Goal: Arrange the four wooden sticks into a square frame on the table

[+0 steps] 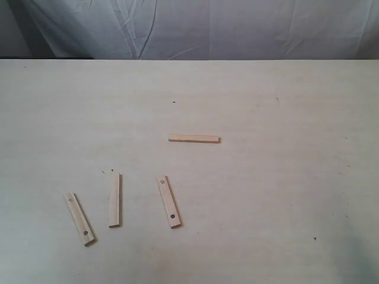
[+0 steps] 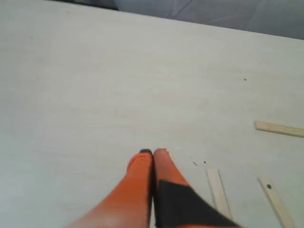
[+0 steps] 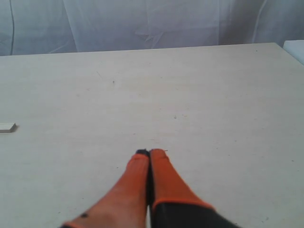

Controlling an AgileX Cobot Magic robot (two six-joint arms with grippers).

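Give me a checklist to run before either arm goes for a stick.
1. Four sticks in view: ok. There is a crosswise stick, a plain stick, the leftmost holed stick and the other holed stick.
2. Sticks lying apart on the table, none overlapping: ok.
3. Any corners joined: not ok, none meet.
4. Left gripper ready to grasp: not ok, jaws shut, empty.
5. Right gripper ready to grasp: not ok, jaws shut, empty.

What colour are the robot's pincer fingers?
Bright orange, black towards the base. The right gripper shows it best in the right wrist view.
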